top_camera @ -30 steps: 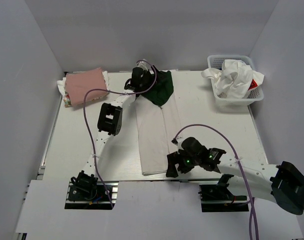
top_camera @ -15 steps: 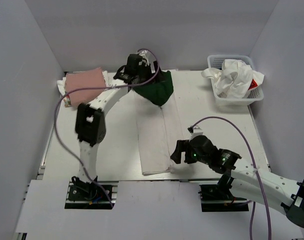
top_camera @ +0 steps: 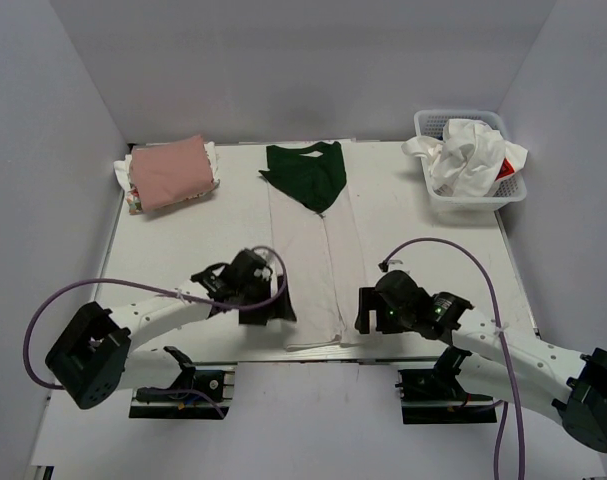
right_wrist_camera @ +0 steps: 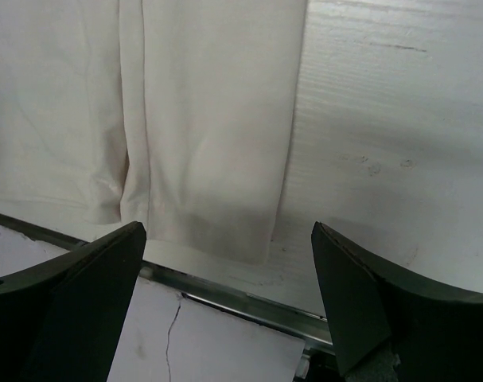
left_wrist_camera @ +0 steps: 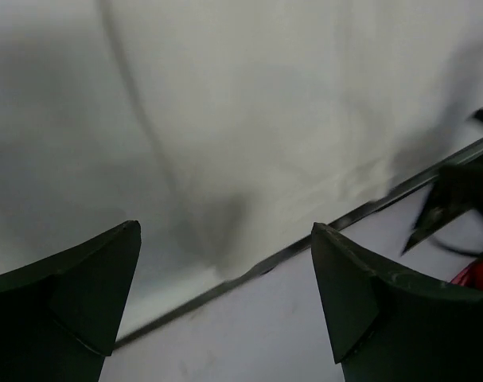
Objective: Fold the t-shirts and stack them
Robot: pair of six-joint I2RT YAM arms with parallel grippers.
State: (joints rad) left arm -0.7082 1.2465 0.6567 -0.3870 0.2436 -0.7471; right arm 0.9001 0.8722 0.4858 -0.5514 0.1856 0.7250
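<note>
While the left gripper (left_wrist_camera: 225,231) and right gripper (right_wrist_camera: 229,231) stand with jaws apart and empty, the t-shirt (top_camera: 308,270) lies flat between them. The cloth is judged light and limp: take hold at the hem corners (right_wrist_camera: 249,239) nearest each gripper. The green yoke (top_camera: 313,175) lies far beyond.

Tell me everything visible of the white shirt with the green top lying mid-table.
The white shirt is soft cloth folded lengthwise into a long narrow strip, flat on the table. Its dark green yoke lies at the far end; the hem reaches the near edge. A crease runs down its length. The left gripper and right gripper, both open, hang at its near corners; contact cannot be told.
</note>
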